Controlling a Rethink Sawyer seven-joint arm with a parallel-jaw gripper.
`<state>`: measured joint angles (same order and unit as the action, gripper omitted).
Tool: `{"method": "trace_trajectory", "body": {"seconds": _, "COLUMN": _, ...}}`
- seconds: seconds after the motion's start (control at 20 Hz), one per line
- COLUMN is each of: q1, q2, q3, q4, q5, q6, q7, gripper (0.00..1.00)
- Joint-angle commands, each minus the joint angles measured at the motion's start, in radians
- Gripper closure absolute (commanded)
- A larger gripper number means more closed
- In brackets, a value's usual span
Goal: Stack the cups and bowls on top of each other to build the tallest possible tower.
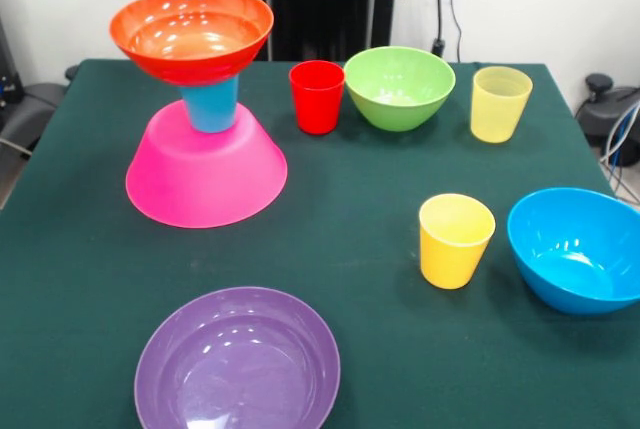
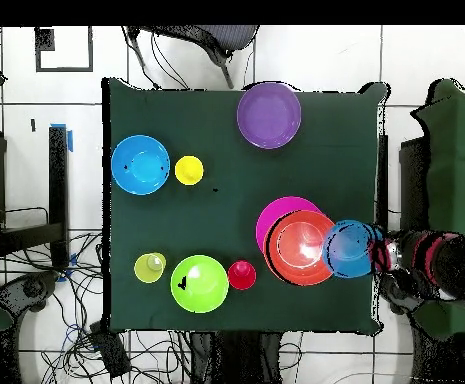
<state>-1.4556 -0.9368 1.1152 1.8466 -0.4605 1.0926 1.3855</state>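
The tower stands on an upturned pink bowl (image 1: 205,177) (image 2: 274,214). On it sits a blue cup (image 1: 211,104), and an orange bowl (image 1: 192,33) (image 2: 298,248) rests on the cup, open side up. In the overhead view a smaller blue bowl (image 2: 350,248) hangs in the air, overlapping the orange bowl's rim on the side toward the table edge. My gripper (image 2: 379,251) is at that bowl's outer rim and seems shut on it. The red and black arm (image 2: 426,262) reaches in from outside the table. The front view shows neither the gripper nor this bowl.
A red cup (image 1: 317,96) (image 2: 241,275), green bowl (image 1: 399,86) (image 2: 199,283) and pale yellow cup (image 1: 500,103) (image 2: 149,267) stand along one side. A yellow cup (image 1: 455,240) (image 2: 188,170), a blue bowl (image 1: 578,249) (image 2: 140,165) and a purple bowl (image 1: 237,362) (image 2: 269,115) stand apart.
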Motion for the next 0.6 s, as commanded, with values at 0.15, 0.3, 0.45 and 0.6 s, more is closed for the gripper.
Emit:
{"method": "trace_trajectory", "body": {"seconds": 0.15, "q1": 0.063, "q2": 0.120, "q3": 0.008, "q4": -0.081, "q5": -0.055, "q6": 0.100, "q7": -0.335, "gripper": 1.00}}
{"method": "trace_trajectory", "body": {"seconds": 0.3, "q1": 0.066, "q2": 0.131, "q3": 0.006, "q4": -0.085, "q5": -0.068, "q6": 0.092, "q7": -0.326, "gripper": 1.00}}
{"method": "trace_trajectory", "body": {"seconds": 0.45, "q1": 0.056, "q2": 0.142, "q3": 0.008, "q4": -0.073, "q5": -0.085, "q6": 0.071, "q7": -0.331, "gripper": 1.00}}
{"method": "trace_trajectory", "body": {"seconds": 0.6, "q1": 0.059, "q2": 0.150, "q3": 0.004, "q4": -0.067, "q5": -0.099, "q6": 0.063, "q7": -0.325, "gripper": 1.00}}
